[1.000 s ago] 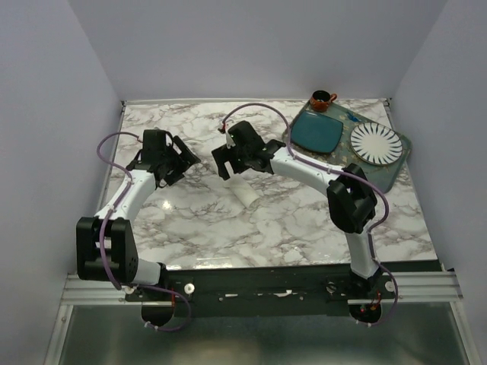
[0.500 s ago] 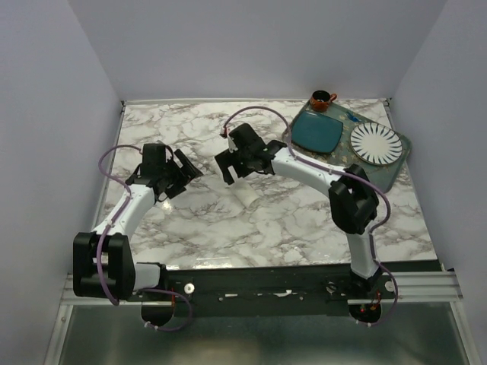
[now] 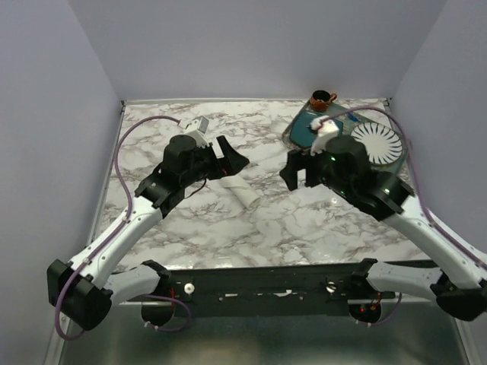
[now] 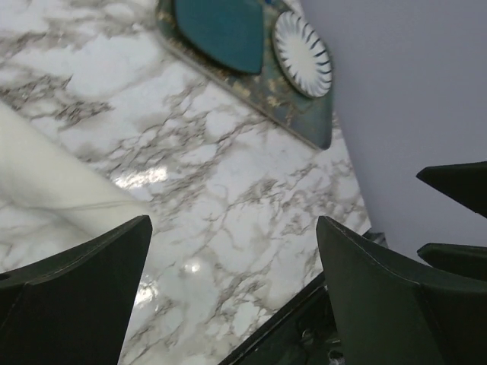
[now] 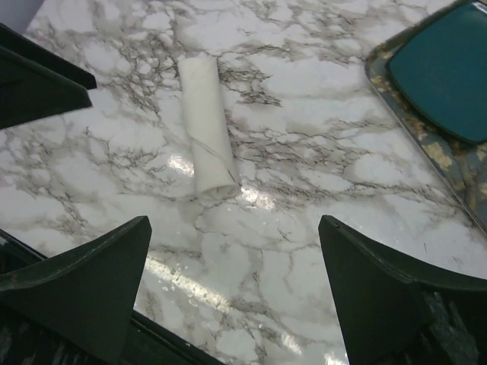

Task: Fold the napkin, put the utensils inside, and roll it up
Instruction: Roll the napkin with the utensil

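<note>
Left pincer (image 3: 228, 156) and right pincer (image 3: 299, 171) stand wide, holding nothing. The rolled napkin (image 5: 207, 129) lies on the counter (image 5: 304, 190) between them.

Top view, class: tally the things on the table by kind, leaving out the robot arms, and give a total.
Napkin roll: 1
Tray: 1
Plates: 2, teal plate and white plate
Cup: 1
Total: 5
</note>
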Robot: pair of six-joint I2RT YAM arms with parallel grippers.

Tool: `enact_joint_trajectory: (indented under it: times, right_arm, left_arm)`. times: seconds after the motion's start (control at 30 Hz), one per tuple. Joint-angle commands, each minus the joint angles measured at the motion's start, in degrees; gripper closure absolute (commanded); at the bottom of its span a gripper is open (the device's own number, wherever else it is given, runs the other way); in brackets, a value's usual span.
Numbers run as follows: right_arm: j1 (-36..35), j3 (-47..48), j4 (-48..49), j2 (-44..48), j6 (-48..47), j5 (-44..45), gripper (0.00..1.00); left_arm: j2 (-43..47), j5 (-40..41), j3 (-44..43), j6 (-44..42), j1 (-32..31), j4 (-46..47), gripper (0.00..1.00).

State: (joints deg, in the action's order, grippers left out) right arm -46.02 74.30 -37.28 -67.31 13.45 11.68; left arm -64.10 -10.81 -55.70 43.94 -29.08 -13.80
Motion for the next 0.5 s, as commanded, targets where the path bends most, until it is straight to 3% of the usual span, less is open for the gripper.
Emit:
enact_joint_trajectory:
  times: [0.0,0.2,0.47]
  right_arm:
    - [0.14,-4.86,-7.53,16.74,8.16,9.23,0.0]
    - [0.05,-8.3,-6.15,32.93,9.4,15.83,0.0]
    - [0.05,-7.6,-3.15,34.62,5.88,14.07,0.0]
  left_arm:
    - [7.22,8.34,-1.87,-0.35,-4.14,6.76,0.01]
    - [15.75,13.53,-0.11,-1.57,-6.25,13.36,0.01]
    - [20.5,17.75,-1.69,-5.27,-6.25,12.75,0.01]
